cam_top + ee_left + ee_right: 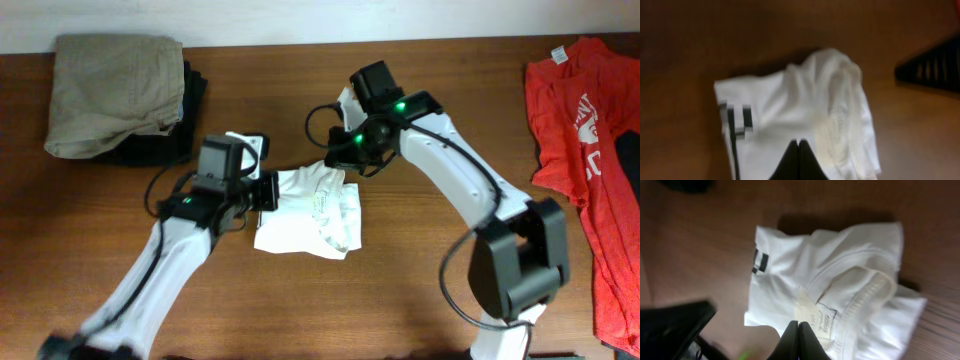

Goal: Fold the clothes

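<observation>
The clothes [310, 215] are a white T-shirt lying bunched and partly folded at the table's middle, collar and neck label facing up [840, 280], a black print showing at one edge [735, 120]. My left gripper [268, 192] is at the shirt's left edge. In the left wrist view its fingers [799, 142] are shut tip to tip over the white cloth, with no fabric seen between them. My right gripper [340, 152] hangs at the shirt's upper right edge. Its tips [798, 323] are also pressed together beside the label, holding nothing visible.
A folded khaki garment [115, 90] lies on a black one [192, 110] at the back left. A red T-shirt [590, 150] with white print is spread at the right edge. The two arms stand close together over the shirt.
</observation>
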Controlling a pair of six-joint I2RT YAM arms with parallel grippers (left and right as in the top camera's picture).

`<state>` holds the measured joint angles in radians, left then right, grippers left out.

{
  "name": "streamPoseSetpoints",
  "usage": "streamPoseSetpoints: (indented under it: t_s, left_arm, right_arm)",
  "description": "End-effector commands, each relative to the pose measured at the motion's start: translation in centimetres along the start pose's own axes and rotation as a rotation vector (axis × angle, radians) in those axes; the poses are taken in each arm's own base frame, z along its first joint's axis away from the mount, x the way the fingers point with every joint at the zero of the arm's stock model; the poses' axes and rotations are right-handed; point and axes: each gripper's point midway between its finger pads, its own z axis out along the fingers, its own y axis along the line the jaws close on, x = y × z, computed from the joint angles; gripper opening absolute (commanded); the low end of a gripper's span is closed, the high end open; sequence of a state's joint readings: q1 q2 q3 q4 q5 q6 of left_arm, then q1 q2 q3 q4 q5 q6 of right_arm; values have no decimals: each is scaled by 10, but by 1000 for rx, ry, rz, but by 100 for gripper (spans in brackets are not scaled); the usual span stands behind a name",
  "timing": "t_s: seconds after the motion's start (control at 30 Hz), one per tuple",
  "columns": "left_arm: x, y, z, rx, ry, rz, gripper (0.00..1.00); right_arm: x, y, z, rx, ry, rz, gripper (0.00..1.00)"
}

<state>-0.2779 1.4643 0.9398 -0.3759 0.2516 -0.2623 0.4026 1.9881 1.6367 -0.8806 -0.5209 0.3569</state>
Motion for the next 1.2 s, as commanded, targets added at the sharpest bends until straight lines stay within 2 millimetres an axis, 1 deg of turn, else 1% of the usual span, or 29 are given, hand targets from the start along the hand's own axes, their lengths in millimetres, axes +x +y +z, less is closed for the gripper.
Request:
streamPoseSetpoints:
  t_s: [0.0, 0.13, 0.23, 0.33, 0.37, 0.4, 0.5, 0.6, 0.67, 0.7, 0.77, 0.8, 0.9, 0.97, 1.03, 1.07, 1.13, 1.17]
  left_arm:
    - [12, 19, 46, -31, 56, -34, 1]
    - [18, 29, 76, -35, 69, -37, 1]
    - [25, 34, 86, -41, 89, -43, 1]
    - [25, 41, 90, -50, 86, -52, 1]
    - [24, 47, 90, -65, 84, -60, 1]
    - [25, 60, 90, -116, 85, -72, 1]
    - [33, 83, 92, -197, 106, -95, 1]
    - [42, 98, 99, -229, 128, -116, 1]
    - [43, 104, 99, -237, 134, -126, 1]
    - [42, 105, 99, -238, 130, -127, 3]
    - [35, 108, 95, -241, 111, -132, 6]
    - [27, 109, 89, -242, 88, -138, 6]
    - [8, 109, 70, -241, 30, -138, 7]
    - [-7, 104, 51, -236, -19, -135, 10]
    - [-17, 95, 28, -229, -51, -129, 11]
    - [-19, 89, 17, -222, -58, -126, 12]
    - [-14, 77, -8, -207, -43, -127, 14]
    - [-11, 74, -14, -199, -36, -130, 14]
  right_arm:
    - [15, -7, 28, -50, 94, 21, 4]
    - [22, -21, 46, -33, 141, 27, 4]
    - [28, -31, 57, -19, 171, 48, 4]
    - [35, -41, 67, -6, 191, 64, 4]
    - [38, -45, 70, -1, 196, 68, 4]
    - [43, -54, 73, 31, 205, 86, 4]
    - [53, -71, 77, 86, 218, 107, 4]
    - [58, -81, 79, 96, 225, 124, 4]
    - [58, -92, 77, 148, 219, 158, 4]
    - [58, -102, 74, 203, 211, 189, 4]
    - [59, -115, 66, 280, 200, 223, 4]
    - [58, -120, 58, 307, 193, 229, 4]
    - [51, -122, 35, 359, 163, 230, 4]
    - [43, -114, 16, 373, 126, 217, 4]
    - [37, -99, -4, 359, 89, 197, 4]
    - [36, -90, -13, 346, 77, 189, 4]
    - [38, -75, -27, 314, 60, 171, 4]
    - [39, -68, -31, 300, 57, 164, 4]
